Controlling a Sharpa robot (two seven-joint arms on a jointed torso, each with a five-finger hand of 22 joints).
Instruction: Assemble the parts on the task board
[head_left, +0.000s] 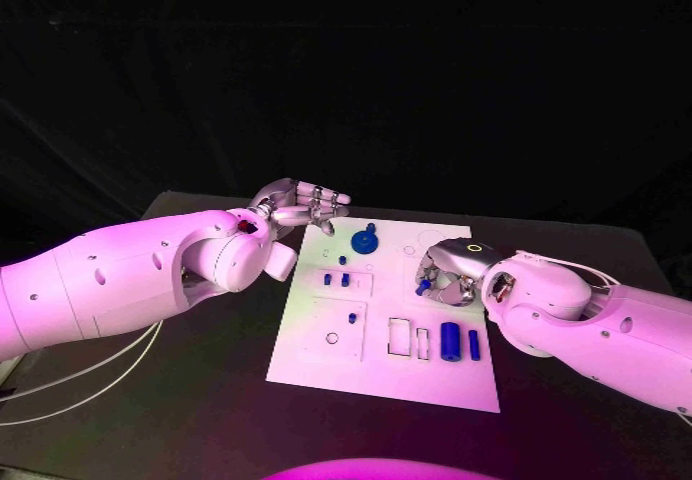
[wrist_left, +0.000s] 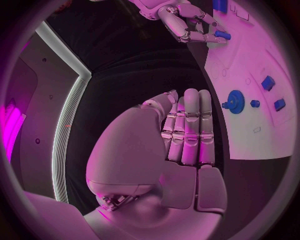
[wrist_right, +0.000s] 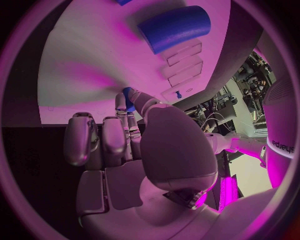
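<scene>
**Right hand pinches a small blue part over the task board; left hand holds nothing**

We see the black table (head_left: 188, 420) filling the lower half of the head view, with the white task board (head_left: 389, 375) lying at its centre, slightly skewed.

The left arm (head_left: 116, 285) enters from the left edge of the frame. Its left hand (head_left: 299, 208) hovers at the board's upper left corner, just above centre of the frame. In the left wrist view the fingers (wrist_left: 190, 125) lie side by side, nearly straight, with nothing between them, so we read this hand as holding nothing.

The right arm (head_left: 606, 325) enters from the right edge. The right hand (head_left: 444, 275) sits over the board's right side, right of centre, and pinches a small blue part (head_left: 424, 286) between thumb and a finger; the right wrist view shows that blue piece (wrist_right: 129, 98) at the fingertips, close above the white surface.

On the board, a blue cylinder (head_left: 451, 341) lies in the lower right area with a thinner blue pin (head_left: 475, 344) just beside it on the right. A blue gear (head_left: 364, 240) sits near the upper middle. Two small blue blocks (head_left: 336, 280) sit left of centre, and a small blue peg (head_left: 352, 318) stands below them.
</scene>
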